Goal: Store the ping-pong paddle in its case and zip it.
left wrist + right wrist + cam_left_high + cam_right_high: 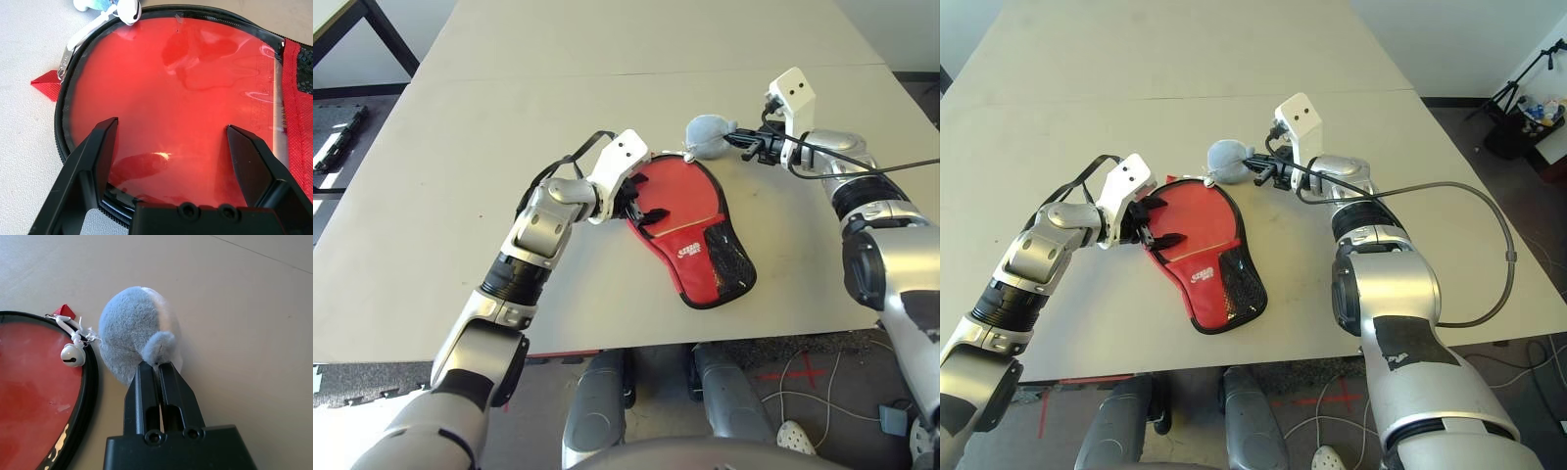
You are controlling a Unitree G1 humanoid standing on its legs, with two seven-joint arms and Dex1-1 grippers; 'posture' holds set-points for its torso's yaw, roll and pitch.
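The large pale grey table carries everything. On it, near the front edge, lies the paddle-shaped red fabric case with black zipper edging and a black mesh pocket, flat, its round end toward the table's far side and its narrow end toward the robot. The glossy red round face seen through the case's clear window, in the left wrist view, is the ping-pong paddle, inside the case. The left gripper sits over the case's left edge, its two black fingers spread wide above the round part. Just beyond the case's round end, the small fluffy grey plush charm rests on the table, tied by a white cord with a small silver bell to the zipper. The right gripper has its fingers pressed together, pinching a tuft of the charm.
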